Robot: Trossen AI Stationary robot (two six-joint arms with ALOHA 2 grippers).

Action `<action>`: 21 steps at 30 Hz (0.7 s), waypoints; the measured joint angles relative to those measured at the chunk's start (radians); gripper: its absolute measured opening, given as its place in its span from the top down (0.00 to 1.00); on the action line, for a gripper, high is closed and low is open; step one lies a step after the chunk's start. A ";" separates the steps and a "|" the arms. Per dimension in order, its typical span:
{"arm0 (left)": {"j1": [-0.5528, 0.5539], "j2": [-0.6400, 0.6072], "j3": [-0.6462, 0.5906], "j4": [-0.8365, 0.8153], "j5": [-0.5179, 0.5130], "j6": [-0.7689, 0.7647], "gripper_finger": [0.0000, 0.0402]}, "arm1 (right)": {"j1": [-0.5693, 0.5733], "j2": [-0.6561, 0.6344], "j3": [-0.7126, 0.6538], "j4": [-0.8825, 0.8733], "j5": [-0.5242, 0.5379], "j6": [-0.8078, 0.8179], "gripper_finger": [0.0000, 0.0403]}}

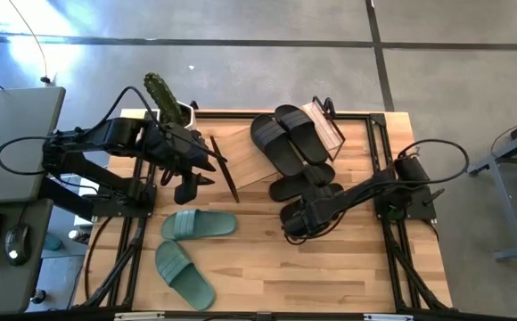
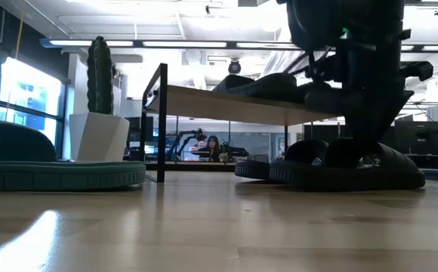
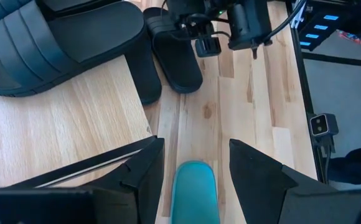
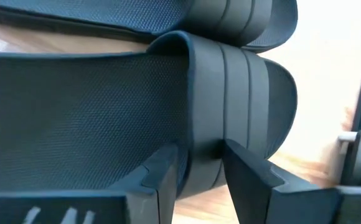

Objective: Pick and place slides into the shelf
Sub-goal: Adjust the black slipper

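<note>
Two black slides already sit on the shelf. Two more black ones lie on the counter just right of it. The right claw looks still part open around the strap of one, probably to lift it. The green pair waits near-left. The left claw hangs part open, high up near a green heel.

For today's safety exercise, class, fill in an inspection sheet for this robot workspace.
Surface: wooden table.
Job's things: two black slides on the shelf, two black slides beside it, two green slides on the table.
Clutter: potted cactus.
Pincers: left pincer part open, high up near a green slide's heel; right pincer closing around a black slide's strap.
Cables: black loops at both arms.
Surroundings: a person beyond the table.
</note>
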State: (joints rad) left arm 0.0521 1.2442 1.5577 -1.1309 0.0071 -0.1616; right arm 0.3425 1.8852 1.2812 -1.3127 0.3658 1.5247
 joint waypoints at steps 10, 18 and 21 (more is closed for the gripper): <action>0.000 0.000 0.000 0.005 0.000 0.000 0.59 | -0.001 0.054 0.000 -0.088 0.000 -0.005 0.73; 0.000 0.000 0.000 0.005 0.000 0.000 0.59 | 0.029 0.054 0.000 -0.121 0.015 -0.007 0.96; 0.000 0.000 0.000 0.005 0.000 0.000 0.59 | 0.051 0.054 0.003 -0.147 0.014 0.005 0.98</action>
State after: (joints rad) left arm 0.0517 1.2442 1.5574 -1.1255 0.0071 -0.1619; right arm 0.3935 1.9393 1.2841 -1.4598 0.3800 1.5294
